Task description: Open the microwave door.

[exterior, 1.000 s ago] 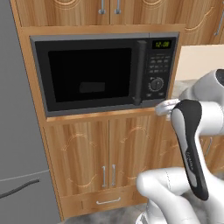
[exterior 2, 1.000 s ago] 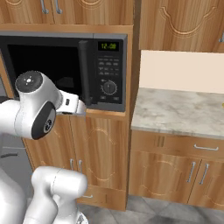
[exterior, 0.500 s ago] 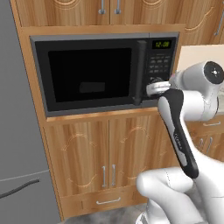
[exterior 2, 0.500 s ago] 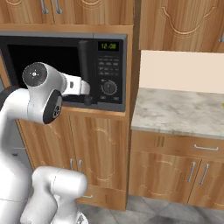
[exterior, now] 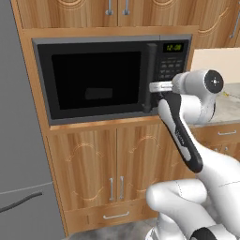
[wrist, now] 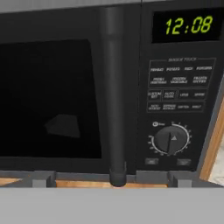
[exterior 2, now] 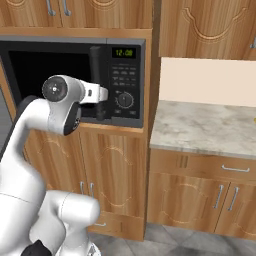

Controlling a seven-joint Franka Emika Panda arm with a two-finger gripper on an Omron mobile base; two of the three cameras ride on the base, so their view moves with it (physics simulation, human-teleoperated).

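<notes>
The microwave (exterior: 172,58) sits built into the wood cabinetry, its green clock (wrist: 188,25) and round knob (wrist: 170,139) on the right control strip. The microwave door (exterior: 93,79) lies flush and closed, black glass (wrist: 48,96) filling it. Its vertical dark bar handle (exterior: 151,70) runs along the door's right edge. My gripper (exterior: 153,86) is open and level with the lower part of the handle, close in front of it. In the hand view the handle (wrist: 114,96) stands centred above the gap between my fingertips (wrist: 43,178). From the right, the gripper (exterior 2: 103,94) points at the handle (exterior 2: 96,65).
Wooden cabinet doors (exterior: 117,168) with metal pulls sit under the microwave, and more hang above. A grey fridge (exterior: 18,140) stands to the left. To the right, a marble counter (exterior 2: 205,130) runs over drawers, with a pale backsplash (exterior 2: 210,80) behind.
The arm has lifted and swung in toward the microwave, carrying the gripper up and left to the handle. The jaws stay open; the door has not moved.
</notes>
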